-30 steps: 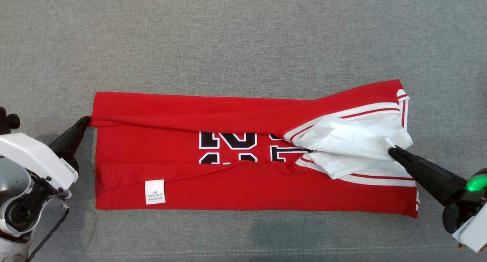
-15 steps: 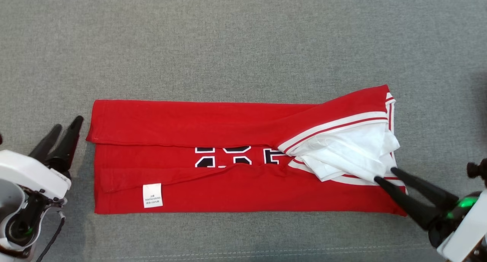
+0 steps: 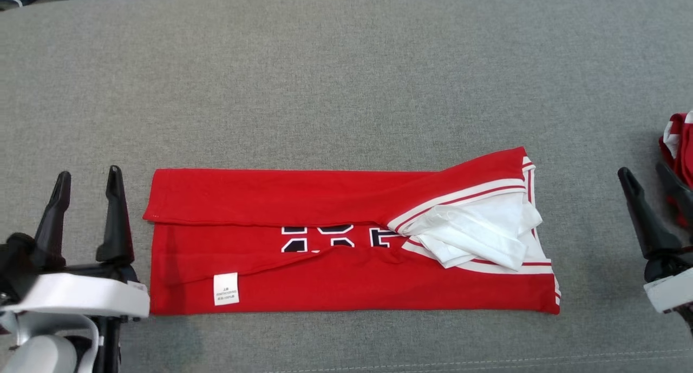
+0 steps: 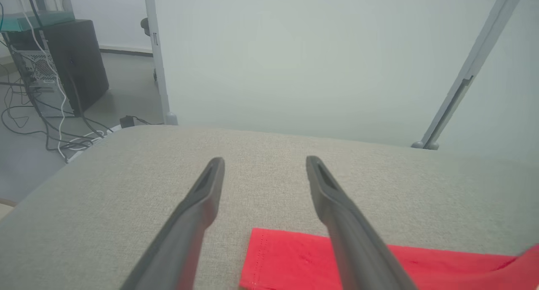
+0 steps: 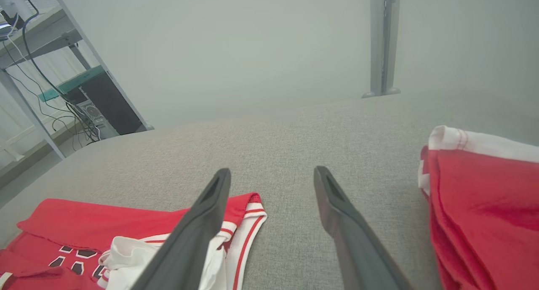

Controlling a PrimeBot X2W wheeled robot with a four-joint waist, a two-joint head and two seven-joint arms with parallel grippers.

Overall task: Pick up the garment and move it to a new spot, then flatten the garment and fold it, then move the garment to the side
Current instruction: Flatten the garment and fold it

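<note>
Grey fabric surface (image 3: 346,80) wide around folded red garment (image 3: 335,292), left gripper (image 3: 89,171) and right gripper (image 3: 642,168) off either end, jaws spread.

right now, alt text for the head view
A red jersey, folded into a long strip with white fabric bunched at its right end, lies flat on a grey surface. Open, the left gripper and right gripper flank it without touching.

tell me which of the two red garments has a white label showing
The long folded red-and-white garment in the middle; its white label sits near its lower left corner. The bunched red garment at the right edge shows none.
</note>
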